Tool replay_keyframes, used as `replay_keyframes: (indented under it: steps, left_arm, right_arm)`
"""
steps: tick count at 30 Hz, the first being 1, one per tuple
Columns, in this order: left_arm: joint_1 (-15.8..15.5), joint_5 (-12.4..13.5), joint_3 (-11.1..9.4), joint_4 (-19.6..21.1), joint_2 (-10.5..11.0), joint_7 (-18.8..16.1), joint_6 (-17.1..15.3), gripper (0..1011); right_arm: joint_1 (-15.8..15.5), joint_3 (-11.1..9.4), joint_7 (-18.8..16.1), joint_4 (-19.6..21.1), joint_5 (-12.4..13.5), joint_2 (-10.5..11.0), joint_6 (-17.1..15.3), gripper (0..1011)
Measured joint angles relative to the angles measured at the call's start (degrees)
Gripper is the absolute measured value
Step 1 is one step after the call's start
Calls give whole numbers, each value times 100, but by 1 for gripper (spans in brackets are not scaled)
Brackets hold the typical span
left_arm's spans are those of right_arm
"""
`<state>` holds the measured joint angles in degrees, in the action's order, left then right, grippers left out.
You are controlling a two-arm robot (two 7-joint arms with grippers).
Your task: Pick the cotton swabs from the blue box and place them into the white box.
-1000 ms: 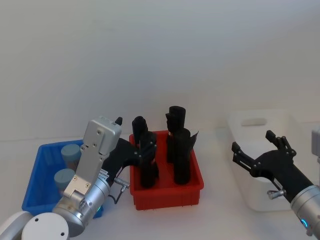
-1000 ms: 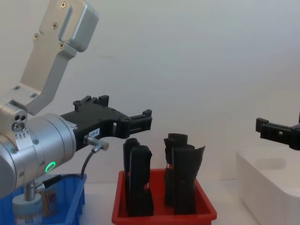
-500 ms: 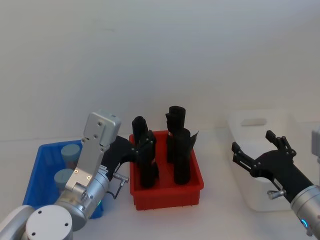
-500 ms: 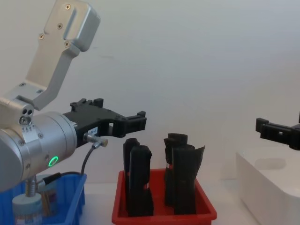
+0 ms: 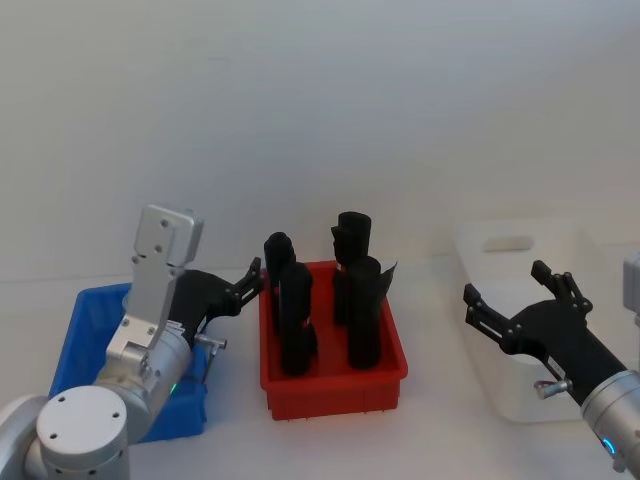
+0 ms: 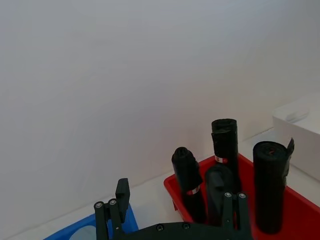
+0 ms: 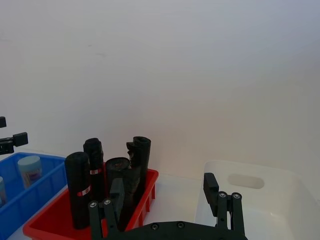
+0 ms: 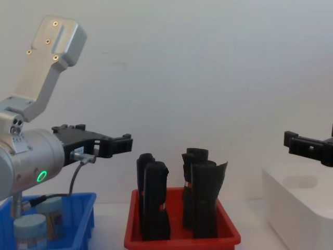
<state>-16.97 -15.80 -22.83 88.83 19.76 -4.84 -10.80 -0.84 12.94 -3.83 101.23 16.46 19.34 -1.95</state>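
Pretty bright and even all over, soft light that seems to come from overhead. Just a faint shadow under the shallow red plastic bin (image 5: 335,385) on the white table (image 5: 430,440). The plain white rectangular plastic bin (image 5: 500,395) nearly washes out against it, and the tall black rolled packs (image 5: 364,320) go almost solid dark.

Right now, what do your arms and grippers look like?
Both grippers are matte black with slim bolted fingers: the left gripper, the right gripper. Each sits on a silver cylindrical wrist; the left has a green ring light, a thin grey cable and an angled silver bracket.
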Motion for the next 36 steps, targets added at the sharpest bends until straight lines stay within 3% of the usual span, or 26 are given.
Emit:
replay_keyframes:
  steps: [21,36]
  left_arm:
    - [68,-730,445,-268,237,-249,-583,1004]
    - [109,-952,615,-471,339,-216,-924,1004]
  right_arm:
    - [0,0,0,0,0,0,0,1002]
    - [0,0,1,0,0,0,0,1002]
